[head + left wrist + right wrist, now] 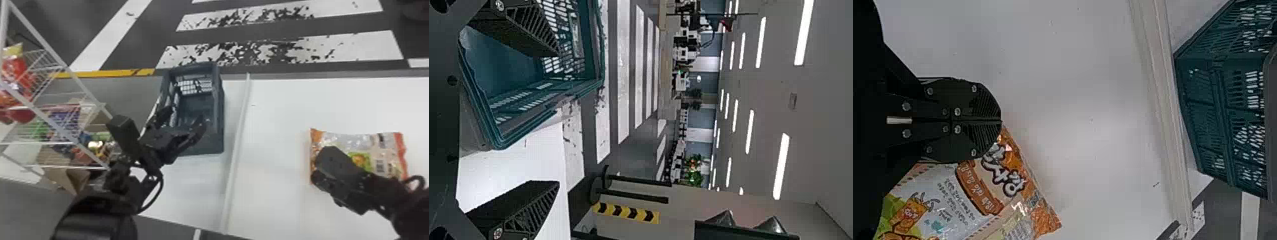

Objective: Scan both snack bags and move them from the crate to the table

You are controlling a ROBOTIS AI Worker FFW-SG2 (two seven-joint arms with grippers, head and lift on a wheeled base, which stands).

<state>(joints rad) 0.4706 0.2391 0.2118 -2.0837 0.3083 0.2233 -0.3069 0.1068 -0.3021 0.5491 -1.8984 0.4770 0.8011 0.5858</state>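
Over the near part of the dark crate (220,105), my left gripper (185,118) is open with nothing between its fingers. The left wrist view shows the gripper (558,119) with its fingers wide apart, one in front of the teal crate (511,65). My right gripper (333,166) is above the left end of an orange-edged snack bag (380,153) lying flat on the table (274,121). In the right wrist view, the gripper (1001,121) has its fingers together at a corner of the snack bag (998,185); I cannot tell whether they pinch it.
A white wire rack (71,143) with colourful packages stands at the far left. A raised pale strip (237,143) runs between the crate and the snack bag. Beyond the table, the floor has white stripes (274,48).
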